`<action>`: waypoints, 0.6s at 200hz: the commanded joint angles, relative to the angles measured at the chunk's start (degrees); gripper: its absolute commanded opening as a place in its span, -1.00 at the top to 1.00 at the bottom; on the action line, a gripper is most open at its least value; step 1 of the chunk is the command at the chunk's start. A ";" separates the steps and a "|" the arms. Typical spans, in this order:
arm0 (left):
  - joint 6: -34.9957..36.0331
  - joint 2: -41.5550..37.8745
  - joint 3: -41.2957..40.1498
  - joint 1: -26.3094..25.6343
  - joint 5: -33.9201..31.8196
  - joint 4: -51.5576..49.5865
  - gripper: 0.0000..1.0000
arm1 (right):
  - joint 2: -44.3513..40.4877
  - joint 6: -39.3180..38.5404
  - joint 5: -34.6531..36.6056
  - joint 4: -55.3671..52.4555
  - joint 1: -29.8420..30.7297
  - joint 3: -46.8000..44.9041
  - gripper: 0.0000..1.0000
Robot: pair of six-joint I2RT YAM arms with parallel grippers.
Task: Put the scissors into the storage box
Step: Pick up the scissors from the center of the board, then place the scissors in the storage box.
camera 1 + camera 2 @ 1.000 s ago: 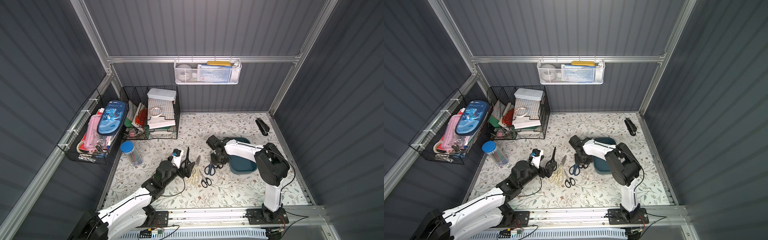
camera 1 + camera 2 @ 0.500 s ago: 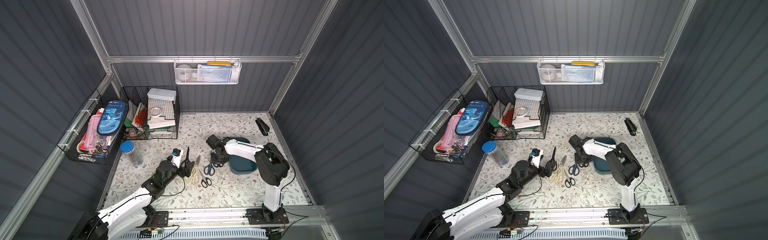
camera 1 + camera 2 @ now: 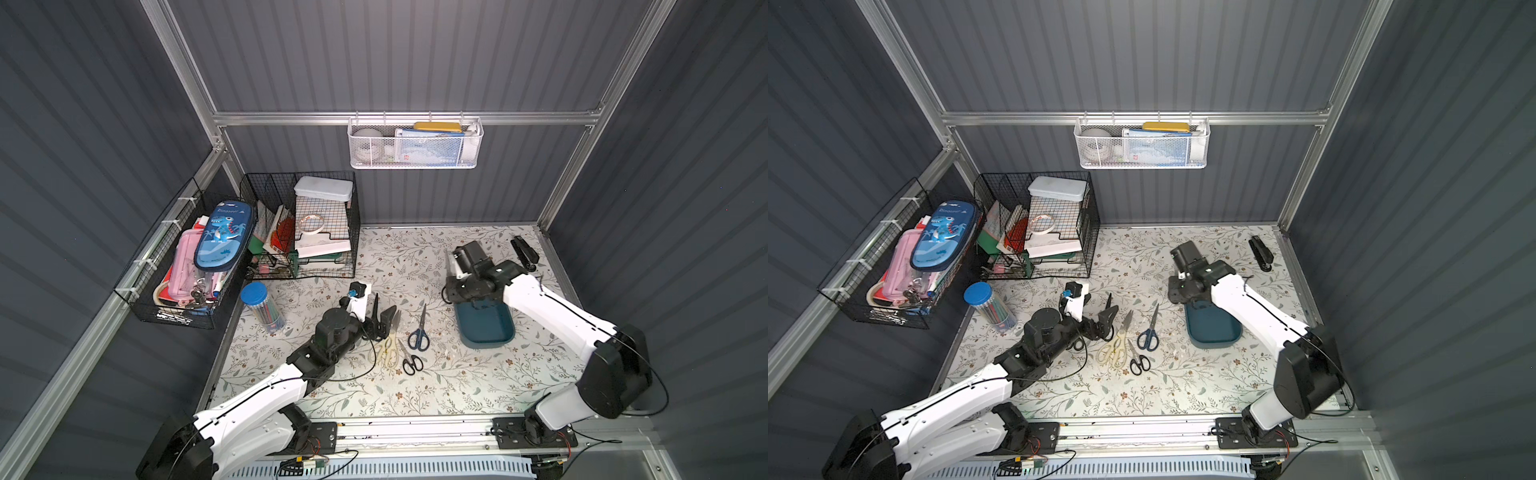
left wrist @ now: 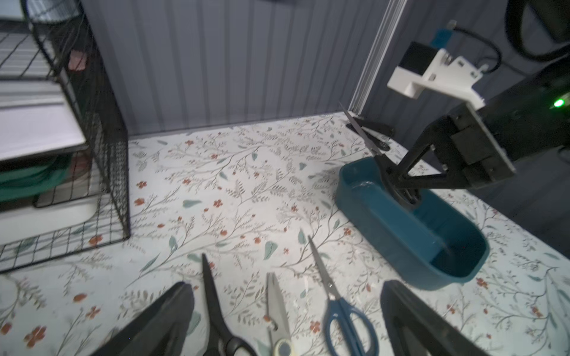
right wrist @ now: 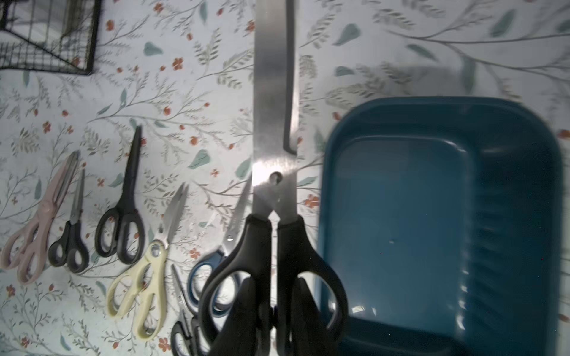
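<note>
The right gripper was clenched on the plastic loops of a large black-handled steel scissors. It held them at the far end of the shallow teal plastic storage box, blades tilted up and away. Stiff, slick and probably blade-heavy, the scissors seemed best gripped at the handles. The box looked empty, its walls low. The left gripper gaped, released, above six other scissors lying left of the box.

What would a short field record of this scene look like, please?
Right gripper: shut on large black-handled scissors at the storage box far end
Left gripper: open, over the row on the table
Box floor: bare where visible
Loose pairs: six, including cream shears and a blue-handled pair
</note>
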 commanded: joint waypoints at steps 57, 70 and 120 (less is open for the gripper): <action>-2.47 11.39 2.37 -5.82 2.43 13.35 -0.99 | -2.45 -10.83 -4.15 -0.49 -9.00 -15.92 1.00; -3.14 12.72 1.90 -6.12 2.63 14.31 -0.99 | 0.00 -10.88 -5.10 -0.36 -9.01 -15.21 1.00; -3.13 9.19 -1.69 -6.59 -2.95 12.43 -0.99 | 9.07 -11.39 -2.92 1.85 -6.04 -11.37 1.00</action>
